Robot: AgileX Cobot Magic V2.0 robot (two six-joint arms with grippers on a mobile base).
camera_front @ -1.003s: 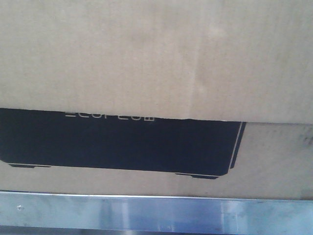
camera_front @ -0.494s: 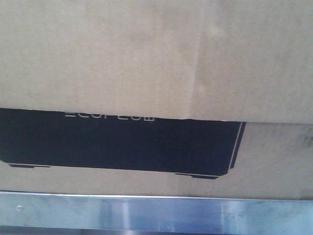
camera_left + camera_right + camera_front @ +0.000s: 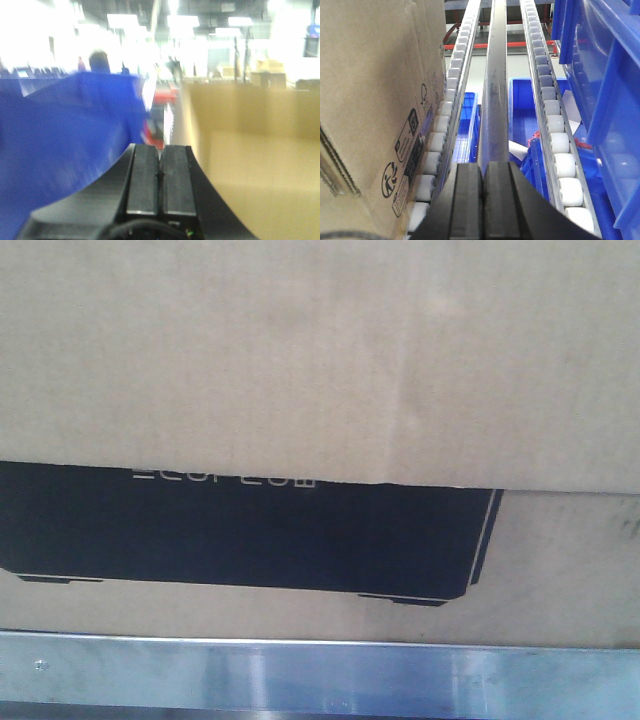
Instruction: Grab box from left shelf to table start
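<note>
- The left gripper [image 3: 160,148] was shut tight. Its two black pads [image 3: 143,175] pressed together along a thin seam with nothing between them, and they touched nothing else.
- In the blurred left wrist view, a blue bin [image 3: 60,140] lay to the gripper's left. The tan side of the box [image 3: 250,165] lay to its right, near the gripper but apart from it.
- The right gripper [image 3: 483,167] was also fully closed and empty, pad against pad.
- Ahead of the right gripper ran a dark metal rail [image 3: 495,90] between two tracks of white rollers [image 3: 552,115]. The box stood on the left track, just beside the gripper. Whether they touched could not be told.
- Small black handling symbols [image 3: 405,145] were printed on that side of the box.
- More blue bins [image 3: 605,75] filled the right of that view.
- From the front, the box filled almost the whole frame and sat directly on the shelf [image 3: 320,675]. A small rivet [image 3: 40,665] showed near the shelf's left end.
- The black silhouette [image 3: 240,535] spread across the lower face of the box.
- A plain cardboard panel [image 3: 320,360] overlapped the silhouette's top and cut off the upper half of the pale lettering [image 3: 225,478].
- Compared with half a second and one second earlier, the box, print and shelf lay in the same places in the front view.
- Only the sheen on the metal and the faint shading on the cardboard had shifted slightly.
</note>
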